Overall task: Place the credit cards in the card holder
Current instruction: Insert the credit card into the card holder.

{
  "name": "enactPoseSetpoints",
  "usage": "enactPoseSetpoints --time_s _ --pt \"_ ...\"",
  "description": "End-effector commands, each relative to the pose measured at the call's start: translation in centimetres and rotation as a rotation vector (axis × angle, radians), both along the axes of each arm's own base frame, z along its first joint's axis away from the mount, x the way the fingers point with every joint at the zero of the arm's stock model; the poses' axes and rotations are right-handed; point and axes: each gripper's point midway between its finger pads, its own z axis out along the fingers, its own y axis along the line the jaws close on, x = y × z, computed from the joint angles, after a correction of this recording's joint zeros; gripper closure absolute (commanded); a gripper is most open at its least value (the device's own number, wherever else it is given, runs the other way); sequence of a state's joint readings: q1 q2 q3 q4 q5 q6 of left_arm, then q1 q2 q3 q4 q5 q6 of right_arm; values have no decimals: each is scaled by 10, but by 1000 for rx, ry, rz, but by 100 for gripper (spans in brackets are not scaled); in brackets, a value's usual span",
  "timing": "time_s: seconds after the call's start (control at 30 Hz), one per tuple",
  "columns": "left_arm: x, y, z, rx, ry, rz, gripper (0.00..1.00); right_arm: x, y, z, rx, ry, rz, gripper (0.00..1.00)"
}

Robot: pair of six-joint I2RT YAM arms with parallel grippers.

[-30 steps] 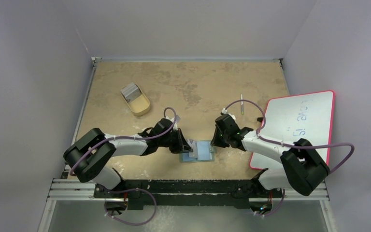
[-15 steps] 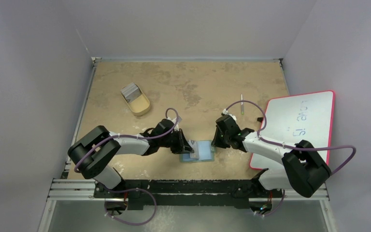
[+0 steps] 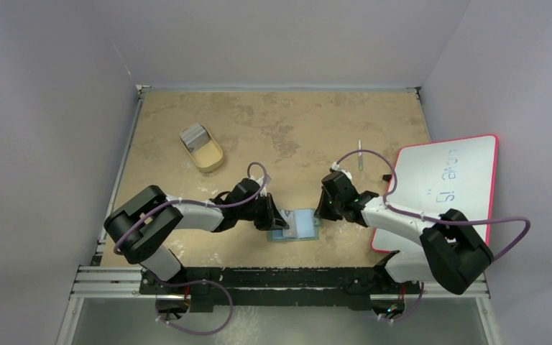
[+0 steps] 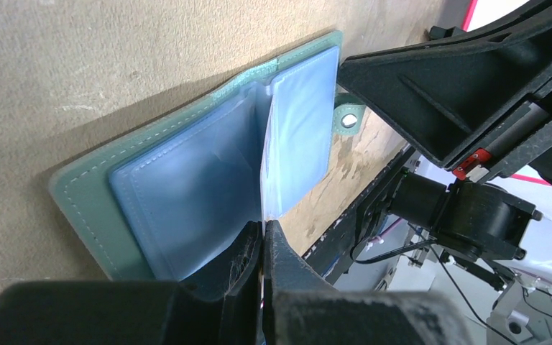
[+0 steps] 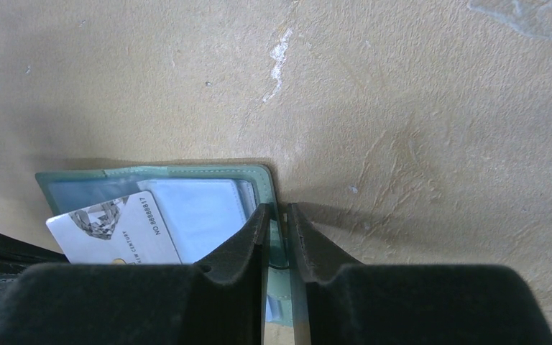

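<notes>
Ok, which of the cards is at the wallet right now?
The card with the diamond picture, pinched in the left gripper over the open wallet. The other cards sit stacked in the tan tray, far off to the left.

card holder (image 3: 303,226) on table (image 3: 295,129), credit card (image 5: 111,230) at its left edge, tray (image 3: 203,148) back-left, whiteboard (image 3: 442,187) right

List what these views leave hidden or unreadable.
- Top view: card stack in the tray too small to count; whiteboard writing unreadable.
- Left wrist: card seen edge-on, face hidden.
- Right wrist: right hand covers the lower part of the card and the near half of the wallet.
</notes>
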State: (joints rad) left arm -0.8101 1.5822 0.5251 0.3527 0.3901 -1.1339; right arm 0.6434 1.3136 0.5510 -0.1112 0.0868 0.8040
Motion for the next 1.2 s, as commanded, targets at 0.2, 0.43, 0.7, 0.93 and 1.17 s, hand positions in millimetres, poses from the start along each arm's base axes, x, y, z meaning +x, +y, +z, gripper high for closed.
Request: enactPoseSetpoints --time_s 0.2,0.43,0.7,0.93,1.17 --pt "-2 -4 -12 14 7 -8 100 -18 -13 -15 -48 60 -1 82" --pt "3 -5 -15 30 -2 6 100 -18 -11 -14 -36 58 4 82" --pt "11 -8 -17 40 -23 28 100 -17 -9 -9 -20 50 2 83" --pt "12 -12 -21 55 -27 28 100 -18 -6 -9 3 47 -1 83" --pt "12 -16 -22 71 -27 26 94 -19 -4 -3 39 35 -12 83"
